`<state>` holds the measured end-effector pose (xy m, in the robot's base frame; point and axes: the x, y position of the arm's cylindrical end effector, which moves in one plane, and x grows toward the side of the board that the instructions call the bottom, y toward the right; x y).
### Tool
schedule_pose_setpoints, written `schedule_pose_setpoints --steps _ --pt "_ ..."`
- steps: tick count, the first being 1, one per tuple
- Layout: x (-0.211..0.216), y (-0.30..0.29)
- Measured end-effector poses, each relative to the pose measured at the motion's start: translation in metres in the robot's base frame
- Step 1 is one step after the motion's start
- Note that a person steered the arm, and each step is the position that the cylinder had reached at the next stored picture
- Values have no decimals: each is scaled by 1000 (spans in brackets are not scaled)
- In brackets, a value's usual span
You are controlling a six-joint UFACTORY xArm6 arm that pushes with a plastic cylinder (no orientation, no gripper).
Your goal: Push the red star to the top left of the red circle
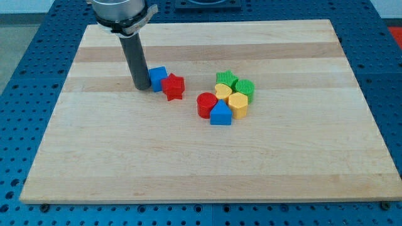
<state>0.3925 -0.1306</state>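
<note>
The red star [174,86] lies on the wooden board [125,157] left of centre, touching a blue block [157,78] on its upper left. The red circle [206,104] stands to the star's lower right, a small gap away, at the left edge of a cluster of blocks. My tip [142,88] rests on the board just left of the blue block, touching or nearly touching it. The blue block sits between my tip and the red star.
The cluster right of the red circle holds a blue block [220,114], a yellow heart [223,92], a yellow block [239,104], a green star [225,79] and a green circle [244,88]. The board lies on a blue perforated table [31,75].
</note>
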Motion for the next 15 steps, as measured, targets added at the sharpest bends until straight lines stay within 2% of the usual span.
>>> schedule_pose_setpoints --steps 8,15 --pt "11 58" --pt "-7 61"
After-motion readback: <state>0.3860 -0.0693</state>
